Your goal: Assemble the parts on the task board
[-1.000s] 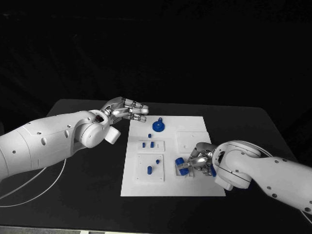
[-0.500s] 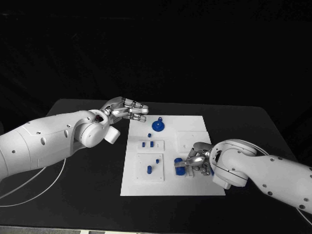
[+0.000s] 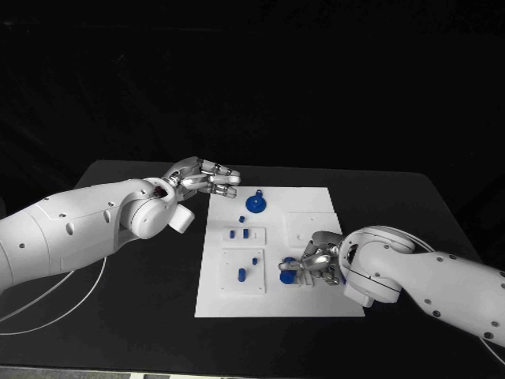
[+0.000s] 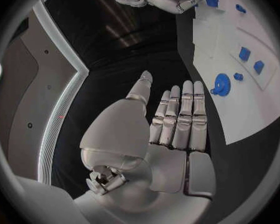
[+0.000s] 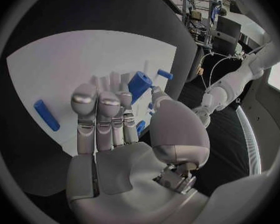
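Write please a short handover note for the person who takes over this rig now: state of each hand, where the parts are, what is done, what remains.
Left hand: holds nothing, fingers apart, at the far left corner of the task board.
Right hand: over the board's near right area, pinching a blue cylinder.
Parts: round blue part at the far end; two small blue pieces mid-left; an oblong piece near left.
Done: cannot tell which are seated.
Left: place the cylinder, then the others.
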You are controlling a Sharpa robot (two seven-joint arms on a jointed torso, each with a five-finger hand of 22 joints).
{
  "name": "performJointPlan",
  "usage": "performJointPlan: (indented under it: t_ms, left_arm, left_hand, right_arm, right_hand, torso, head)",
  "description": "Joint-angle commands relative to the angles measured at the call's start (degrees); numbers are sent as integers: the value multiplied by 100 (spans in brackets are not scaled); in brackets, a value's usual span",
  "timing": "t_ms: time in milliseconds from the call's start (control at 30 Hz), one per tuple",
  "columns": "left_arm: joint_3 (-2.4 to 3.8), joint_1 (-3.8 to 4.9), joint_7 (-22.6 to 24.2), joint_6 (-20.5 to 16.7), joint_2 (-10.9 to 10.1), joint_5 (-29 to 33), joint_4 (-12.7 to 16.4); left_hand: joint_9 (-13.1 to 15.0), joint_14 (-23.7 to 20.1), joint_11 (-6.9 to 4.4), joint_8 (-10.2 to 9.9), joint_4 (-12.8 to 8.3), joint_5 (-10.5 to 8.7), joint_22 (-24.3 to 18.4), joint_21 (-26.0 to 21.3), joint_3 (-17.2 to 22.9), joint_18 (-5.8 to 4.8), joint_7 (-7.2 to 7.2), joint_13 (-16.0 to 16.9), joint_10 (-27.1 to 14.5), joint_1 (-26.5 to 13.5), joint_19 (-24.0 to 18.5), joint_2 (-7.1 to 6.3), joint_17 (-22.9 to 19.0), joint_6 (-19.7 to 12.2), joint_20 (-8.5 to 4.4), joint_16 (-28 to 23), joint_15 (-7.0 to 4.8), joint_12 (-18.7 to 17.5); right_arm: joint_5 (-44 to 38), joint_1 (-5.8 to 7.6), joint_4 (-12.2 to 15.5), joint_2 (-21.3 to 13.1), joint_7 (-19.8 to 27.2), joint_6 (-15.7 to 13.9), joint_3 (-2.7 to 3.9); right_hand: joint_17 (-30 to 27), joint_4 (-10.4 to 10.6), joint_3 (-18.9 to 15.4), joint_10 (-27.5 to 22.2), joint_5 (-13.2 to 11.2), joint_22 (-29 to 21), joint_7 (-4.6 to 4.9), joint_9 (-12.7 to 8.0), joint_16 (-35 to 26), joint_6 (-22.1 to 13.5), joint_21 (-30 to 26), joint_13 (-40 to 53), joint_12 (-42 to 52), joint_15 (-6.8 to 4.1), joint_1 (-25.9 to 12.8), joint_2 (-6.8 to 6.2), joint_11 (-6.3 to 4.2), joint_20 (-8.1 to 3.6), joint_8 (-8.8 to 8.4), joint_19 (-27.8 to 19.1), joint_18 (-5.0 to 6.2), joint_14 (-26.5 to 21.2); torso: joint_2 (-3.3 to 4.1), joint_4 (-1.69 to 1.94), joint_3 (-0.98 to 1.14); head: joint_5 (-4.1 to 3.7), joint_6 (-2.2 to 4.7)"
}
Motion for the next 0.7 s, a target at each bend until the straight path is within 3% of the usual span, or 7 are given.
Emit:
performJointPlan:
  t_ms: [33,133,500,600,700]
  left_arm:
    - [4,3,31,84,5,-8,13]
    - [4,3,33,87,-3,-8,16]
    - [3,2,30,91,-25,-8,16]
    - [3,2,28,88,-32,-8,12]
    - [2,2,28,88,-35,-8,12]
  left_hand:
    - [-6,-40,-11,-11,40,4,-5,27,0,-37,-9,4,-41,-32,30,21,9,-38,19,-15,7,5]
    - [-7,-41,-11,-11,54,3,-21,31,6,-35,-9,3,-42,-31,33,30,9,-39,19,-15,8,5]
    - [-7,-41,-11,-11,54,3,-21,31,6,-35,-9,3,-42,-31,33,30,9,-39,19,-15,8,5]
    - [-6,-41,-11,-11,51,5,-35,35,7,-35,-10,4,-41,-25,34,35,9,-35,19,-15,7,6]
    - [-6,-41,-11,-11,51,5,-35,35,7,-35,-10,4,-41,-25,34,35,9,-35,19,-15,7,6]
  right_arm:
    - [-76,-19,31,-50,192,338,-16]
    - [-126,-21,82,-107,307,447,-16]
    - [-302,-26,251,-357,449,491,-9]
    - [-266,-28,299,-409,485,517,-4]
    - [-256,-30,323,-428,492,535,-1]
  right_hand:
    - [4,-90,-9,44,-32,537,-3,16,-32,16,-33,14,-11,-30,67,118,-7,-35,-13,266,-33,13]
    - [-9,-387,-377,28,-13,539,4,50,-40,5,-29,17,7,-13,105,252,4,-6,-20,267,-17,18]
    - [-27,-408,-709,23,124,541,-1,120,-17,6,-17,-28,30,-12,105,322,3,0,-17,269,-4,14]
    - [-36,-599,-1234,19,377,542,-7,136,-9,4,-12,-45,40,-16,89,569,8,1,-16,271,0,12]
    - [-34,-636,-1253,20,382,543,-2,138,-4,5,-5,-42,48,-12,117,552,2,1,-17,271,-1,13]
  torso:
    - [-1,2,3]
    - [0,4,9]
    - [0,-8,6]
    - [1,-9,5]
    - [-1,-4,1]
  head:
    - [-7,6]
    - [1,9]
    - [16,8]
    - [18,9]
    - [14,8]
